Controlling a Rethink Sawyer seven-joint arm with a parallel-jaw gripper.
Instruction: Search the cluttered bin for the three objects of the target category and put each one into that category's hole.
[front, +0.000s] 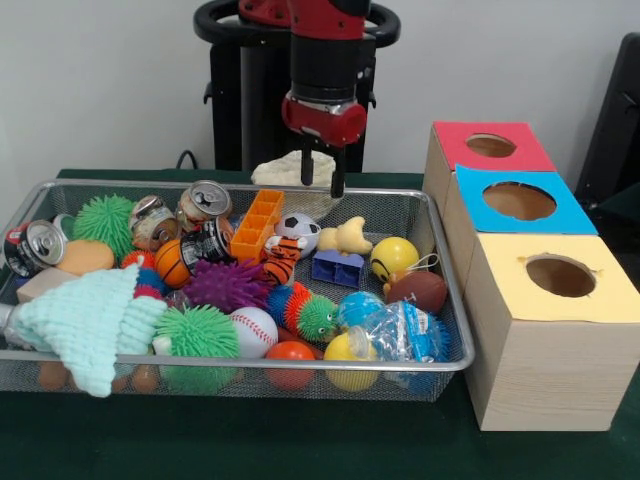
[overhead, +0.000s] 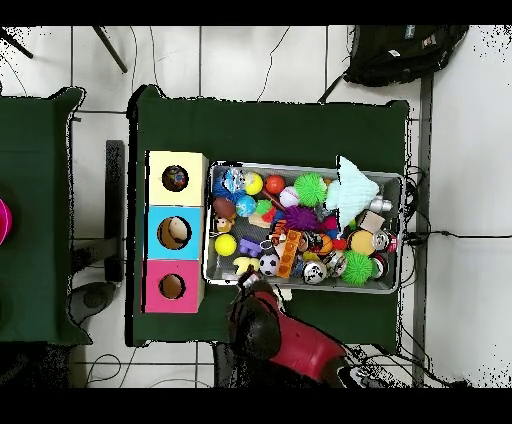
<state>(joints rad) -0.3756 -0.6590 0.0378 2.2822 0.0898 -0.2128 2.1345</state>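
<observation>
Filling the left and centre of the front view, the cluttered bin (front: 420, 205) sits on the green table (front: 300, 440) and is heaped with toys: crushed cans (front: 205, 200) at its upper left, an orange tray (front: 258, 222), a small soccer ball (front: 298, 228), a purple spiky ball (front: 225, 283), a baseball (front: 254, 330), a yellow smiley ball (front: 393, 256), a brown football (front: 420, 291) and a pale mint knitted piece (front: 90, 320) draped over the lower left corner. Just right of the bin stand three pale wooden boxes in a row; the hole (front: 560, 276) with the yellow surround tops the lowest one in the frame, with the blue-surround hole (front: 519, 201) and the red-surround hole (front: 490, 146) above it. The red and black arm comes down from the top centre, and the gripper (front: 319, 183) hangs over the bin's upper rim, its dark fingers (front: 338, 172) spread a little apart with a cream lumpy object (front: 285, 168) behind them; whether they touch it cannot be told. Looking straight down, the overhead view shows what the front view hides: something dark lies inside the yellow hole (overhead: 176, 178) and a pale thing inside the blue one (overhead: 176, 232), while the gripper (overhead: 246, 283) shows at the bin's (overhead: 305, 287) lower left edge.
</observation>
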